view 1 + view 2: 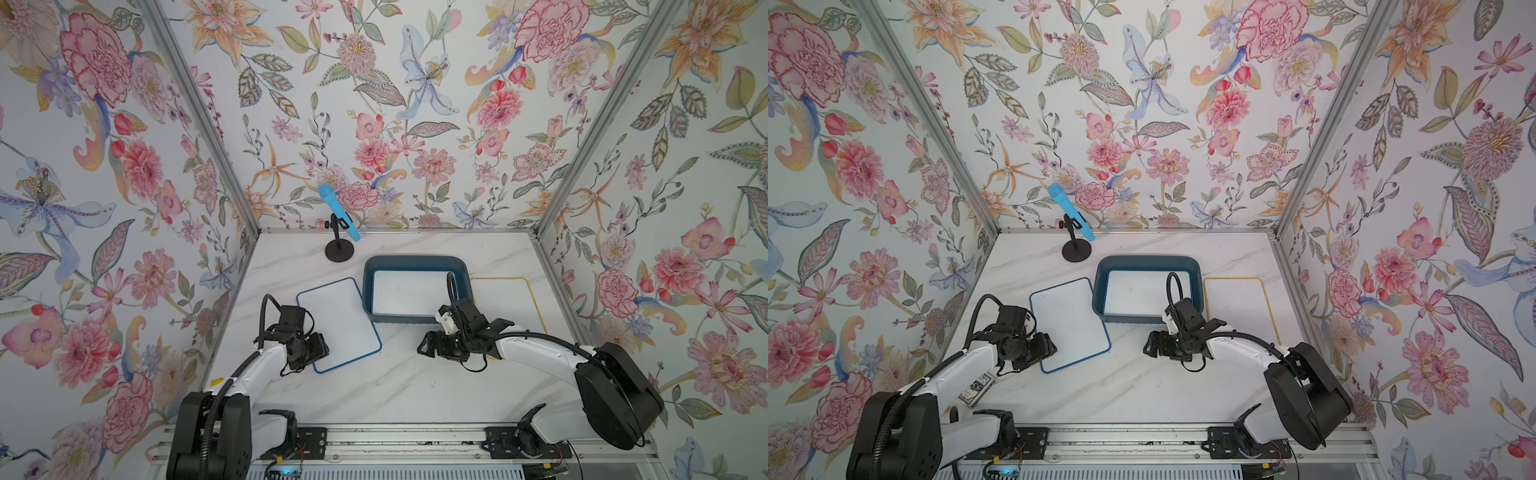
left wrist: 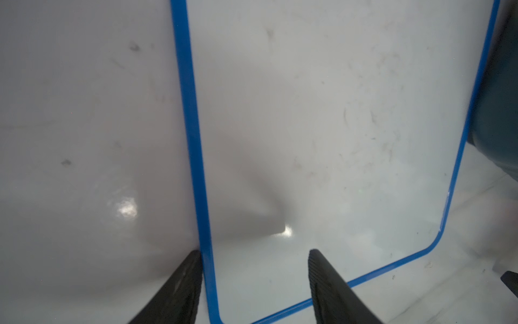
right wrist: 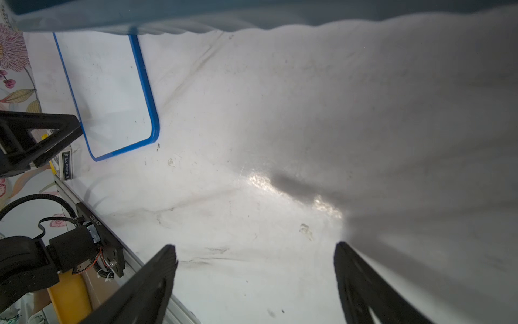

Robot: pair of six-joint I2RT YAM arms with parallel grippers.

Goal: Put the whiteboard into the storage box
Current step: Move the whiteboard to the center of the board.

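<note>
On the marble-patterned desk (image 1: 395,386) the blue-framed whiteboard (image 1: 338,324) lies flat outside the storage box (image 1: 415,261), at about 8 o'clock from it. Its long sides run roughly from 11 to 5 o'clock, and its far corner sits just beside the box's wall; whether they touch cannot be told. The left gripper (image 2: 255,252) is at the board's 7 o'clock corner with its jaws moderately apart. In the left wrist view one finger (image 2: 185,280) stands on the desk side right against the blue frame, and the other finger (image 2: 328,283) is over the white writing surface, so the frame's long edge lies between them, and nothing is clamped. The right gripper (image 3: 255,245) hangs over bare desk near the box's 6 o'clock side, pointing toward 9 o'clock, its jaws spread wide and empty. The teal box sits upright near the middle of the desk. Its inside shows white, and it cannot be told whether that is a board or the box's own floor. A yellow-framed whiteboard (image 1: 507,299) lies flat at the box's 3 o'clock, close beside it. At about 11 o'clock from the box a blue microphone (image 1: 337,212) leans on a black stand (image 1: 339,251) near the far wall.
</note>
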